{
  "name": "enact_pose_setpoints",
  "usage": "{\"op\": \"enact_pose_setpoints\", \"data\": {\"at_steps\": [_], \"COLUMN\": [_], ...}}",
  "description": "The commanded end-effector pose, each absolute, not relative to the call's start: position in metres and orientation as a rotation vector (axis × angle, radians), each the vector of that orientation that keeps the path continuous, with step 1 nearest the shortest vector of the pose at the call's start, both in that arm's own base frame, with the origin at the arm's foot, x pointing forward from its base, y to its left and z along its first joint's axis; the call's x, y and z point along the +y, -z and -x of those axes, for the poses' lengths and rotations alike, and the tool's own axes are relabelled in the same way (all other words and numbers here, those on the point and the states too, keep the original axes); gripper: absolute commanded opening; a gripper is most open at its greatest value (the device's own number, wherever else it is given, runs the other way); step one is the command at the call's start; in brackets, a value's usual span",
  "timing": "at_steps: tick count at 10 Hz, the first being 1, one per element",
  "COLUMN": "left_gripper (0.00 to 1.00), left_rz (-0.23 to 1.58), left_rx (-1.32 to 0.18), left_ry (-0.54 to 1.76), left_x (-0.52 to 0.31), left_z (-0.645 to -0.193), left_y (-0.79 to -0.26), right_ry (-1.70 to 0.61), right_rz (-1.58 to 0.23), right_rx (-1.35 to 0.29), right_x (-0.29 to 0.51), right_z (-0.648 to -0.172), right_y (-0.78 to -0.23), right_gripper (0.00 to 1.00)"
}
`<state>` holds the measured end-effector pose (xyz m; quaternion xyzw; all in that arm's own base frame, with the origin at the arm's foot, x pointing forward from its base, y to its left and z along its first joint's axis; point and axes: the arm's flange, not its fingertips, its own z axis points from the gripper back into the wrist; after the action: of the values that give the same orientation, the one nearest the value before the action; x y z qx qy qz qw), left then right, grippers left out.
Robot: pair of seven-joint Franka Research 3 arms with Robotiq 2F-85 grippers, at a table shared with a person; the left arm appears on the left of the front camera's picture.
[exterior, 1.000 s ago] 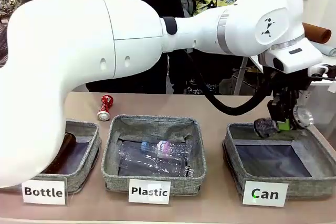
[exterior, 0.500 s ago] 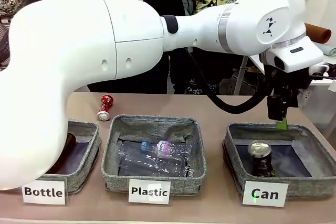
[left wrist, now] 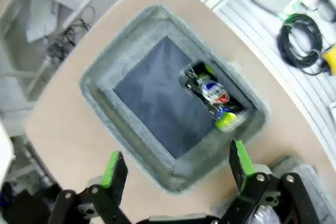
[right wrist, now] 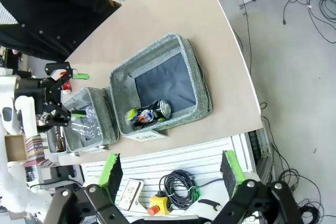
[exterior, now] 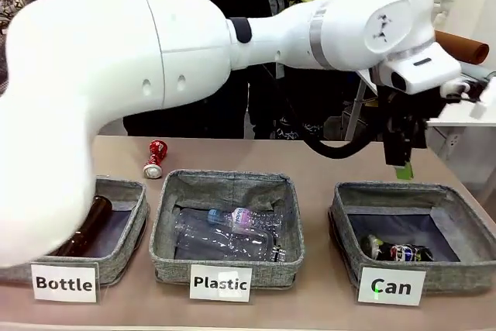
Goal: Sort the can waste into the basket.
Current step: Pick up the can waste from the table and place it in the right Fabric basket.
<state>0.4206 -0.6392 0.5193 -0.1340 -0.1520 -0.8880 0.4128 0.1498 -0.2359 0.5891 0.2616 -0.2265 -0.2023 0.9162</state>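
**A:** how's the left arm (exterior: 116,75) sitting?

**B:** it's stretched right across the desk (exterior: 318,180) from the left side with the wrist bent down. The left tool (exterior: 403,167) hangs above the far rim of the Can basket (exterior: 453,269), fingers spread wide, nothing in them. The right tool (right wrist: 171,167) is spread and empty too, up high off the desk's end.

**A:** counts?

**B:** two cans. The dark can (exterior: 395,251) lies on its side inside the Can basket by the front wall, and the red can (exterior: 156,158) is out on the desk behind the Bottle bin (exterior: 128,191). Three bins in a row. There's at least one brown bottle (exterior: 85,226) in the Bottle bin. Clear bottles (exterior: 232,230) are in the Plastic bin (exterior: 167,265), can't count those.
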Motion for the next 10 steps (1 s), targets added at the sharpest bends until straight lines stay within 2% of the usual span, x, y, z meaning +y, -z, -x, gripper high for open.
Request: {"op": "enact_pose_setpoints", "data": {"at_steps": [1,4,6,8,10], "left_gripper": [1.00,1.00,1.00,1.00,1.00], "left_rz": [0.430,0.515,0.613,0.719,0.866], "left_rx": [-0.303,-0.403,-0.506,-0.612,-0.648], "left_ry": [2.129,1.894,1.650,1.403,1.134], "left_x": [-0.553,-0.389,-0.273,-0.182,-0.077], "left_z": [-0.418,-0.408,-0.392,-0.366,-0.348], "left_y": [-0.539,-0.537,-0.506,-0.469,-0.436], "right_ry": [0.488,0.493,0.457,0.346,0.242], "right_rz": [-0.507,-0.613,-0.681,-0.716,-0.847], "right_rx": [-0.444,-0.317,-0.348,-0.329,-0.310], "right_x": [-0.230,-0.191,-0.149,-0.104,-0.062], "right_z": [-0.169,-0.248,-0.308,-0.346,-0.379], "right_y": [-0.589,-0.585,-0.576,-0.561,-0.537], "right_gripper": [1.00,1.00,1.00,1.00,1.00]}}
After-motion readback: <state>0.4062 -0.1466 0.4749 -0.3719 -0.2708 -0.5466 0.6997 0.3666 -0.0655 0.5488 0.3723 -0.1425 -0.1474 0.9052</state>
